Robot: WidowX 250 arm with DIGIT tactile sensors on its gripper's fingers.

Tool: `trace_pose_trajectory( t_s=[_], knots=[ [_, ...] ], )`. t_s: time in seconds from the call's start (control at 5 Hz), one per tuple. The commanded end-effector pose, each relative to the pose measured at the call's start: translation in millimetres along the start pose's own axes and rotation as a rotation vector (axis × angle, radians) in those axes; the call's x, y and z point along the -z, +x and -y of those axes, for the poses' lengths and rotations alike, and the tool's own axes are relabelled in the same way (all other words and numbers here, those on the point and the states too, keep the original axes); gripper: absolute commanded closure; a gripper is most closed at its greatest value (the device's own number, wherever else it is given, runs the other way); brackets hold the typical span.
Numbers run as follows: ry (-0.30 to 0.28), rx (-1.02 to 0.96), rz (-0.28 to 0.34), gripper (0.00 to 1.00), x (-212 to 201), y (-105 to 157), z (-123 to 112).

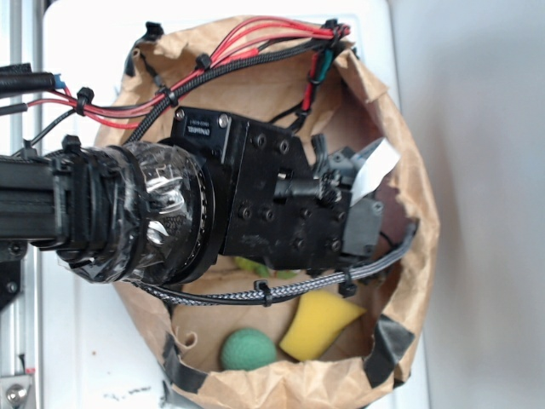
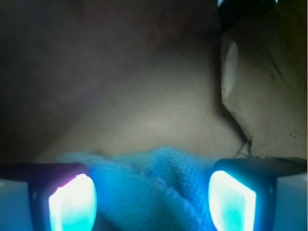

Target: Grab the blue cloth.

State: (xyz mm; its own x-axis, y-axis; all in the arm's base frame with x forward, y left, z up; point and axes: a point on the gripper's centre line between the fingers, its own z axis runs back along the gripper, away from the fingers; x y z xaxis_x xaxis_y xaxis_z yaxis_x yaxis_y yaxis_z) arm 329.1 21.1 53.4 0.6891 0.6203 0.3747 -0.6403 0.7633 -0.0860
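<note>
The blue cloth [image 2: 159,187] is a teal terry rag bunched on the floor of the paper bag, seen only in the wrist view. It fills the space between my two glowing pads [image 2: 72,204], which stand wide apart on either side of it. My gripper [image 2: 151,202] is open and low over the cloth. From the exterior view, the gripper [image 1: 366,192] reaches deep into the brown bag, and the arm hides the cloth there.
The brown paper bag's rim [image 1: 417,196] rings the arm closely. Inside lie a yellow sponge [image 1: 319,324], a dark green ball [image 1: 249,349] and a sliver of green plush [image 1: 255,266]. A folded bag wall [image 2: 260,82] rises at the right of the wrist view.
</note>
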Motion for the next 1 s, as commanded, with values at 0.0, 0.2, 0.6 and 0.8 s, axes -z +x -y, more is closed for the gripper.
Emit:
trace_pose_trajectory(
  t_s=[0.0,0.2,0.6,0.8],
  knots=[
    [0.012,0.009,0.034,0.00,-0.2,1.1,-9.8],
    [0.029,-0.005,0.028,1.00,0.6,-1.5,-13.0],
    [0.038,-0.029,0.064,1.00,1.9,-4.7,-16.5],
    [0.036,-0.034,0.074,1.00,0.8,-5.0,-17.8]
  ],
)
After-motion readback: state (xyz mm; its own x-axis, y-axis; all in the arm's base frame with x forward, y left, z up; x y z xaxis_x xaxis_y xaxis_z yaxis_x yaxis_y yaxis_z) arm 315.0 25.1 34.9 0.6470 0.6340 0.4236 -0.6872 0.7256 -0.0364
